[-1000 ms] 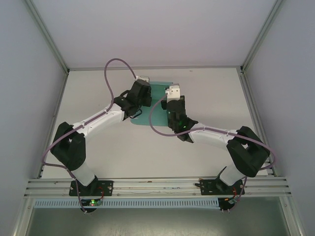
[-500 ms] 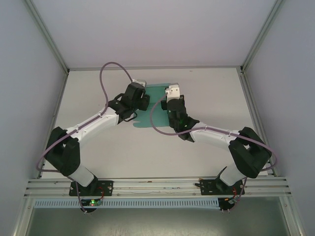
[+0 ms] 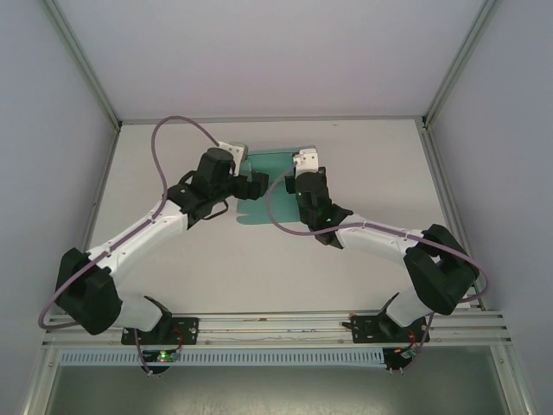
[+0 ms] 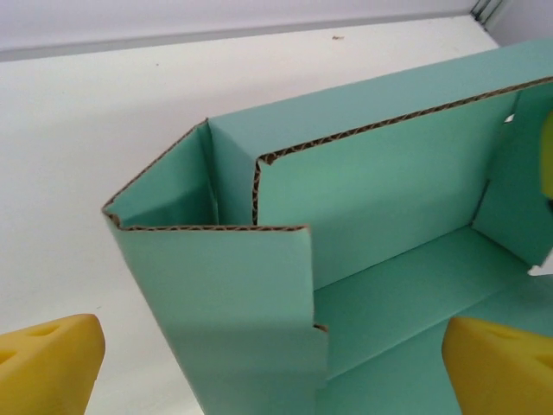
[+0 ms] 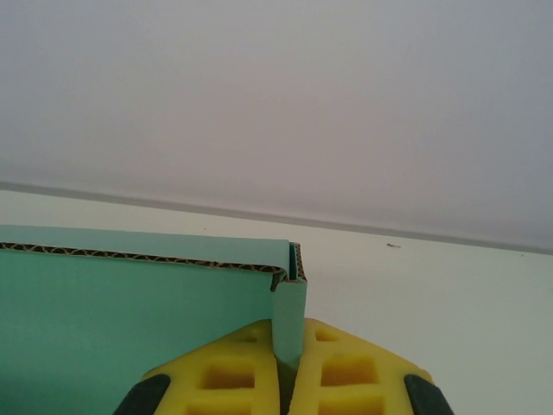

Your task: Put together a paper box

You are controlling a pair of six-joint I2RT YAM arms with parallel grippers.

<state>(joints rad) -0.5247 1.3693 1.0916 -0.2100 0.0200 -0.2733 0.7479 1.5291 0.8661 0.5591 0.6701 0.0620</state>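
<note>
Teal paper box [image 4: 371, 199], half-folded with side walls up and corrugated edges showing, sits on the white table [image 3: 173, 251] near the middle of its far edge, between the two arms. Left gripper [image 4: 272, 372]: jaws wide apart, the box's near end wall between the yellow pads, nothing gripped. Right gripper [image 5: 283, 346]: jaws together, clamped on the top corner of an upright box wall.
</note>
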